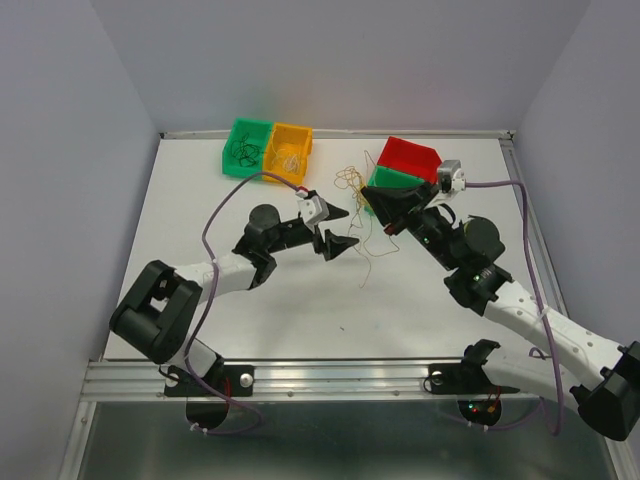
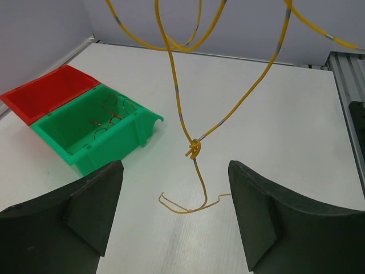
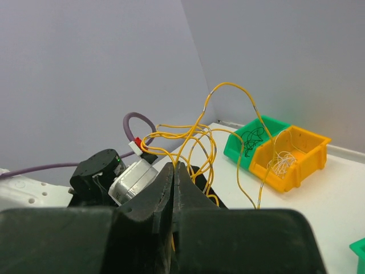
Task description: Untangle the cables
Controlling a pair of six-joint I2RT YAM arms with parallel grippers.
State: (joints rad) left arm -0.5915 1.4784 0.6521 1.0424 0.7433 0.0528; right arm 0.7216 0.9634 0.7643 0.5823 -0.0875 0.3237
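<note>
The right gripper (image 3: 174, 185) is closed tight, its two fingers pressed together on the yellow cable (image 2: 170, 48), which sprouts from between them in several loose loops. It is held up off the worktop (image 2: 274, 131), most likely so the strand hangs free and the snarl shows itself.

From those loops two runs drop and meet at a small knot (image 2: 194, 149). Below the knot a single tail curls down and appears to lie on the worktop.

The left gripper (image 2: 175, 171) is wide open and holds nothing. Its fingers stand either side of that tail, well above the worktop and just short of the knot. Judging by this, it is lined up to take the cable at or under the knot, so that the two arms can pull against each other and work it loose.

The other cables look already sorted, one to a bin. An orange-tan cable (image 2: 111, 111) sits in the green bin (image 2: 145, 123), which touches a red bin (image 2: 45, 94) that looks empty, and that may be where the yellow one is meant to go. Across the worktop, a dark cable (image 3: 251, 134) lies in a second green bin (image 3: 236, 151) and a whitish cable (image 3: 282, 160) in the yellow bin (image 3: 268, 174) beside it.

Only the yellow cable seems left, and the knot is the hard part: thin wire slips easily from between fingers.
</note>
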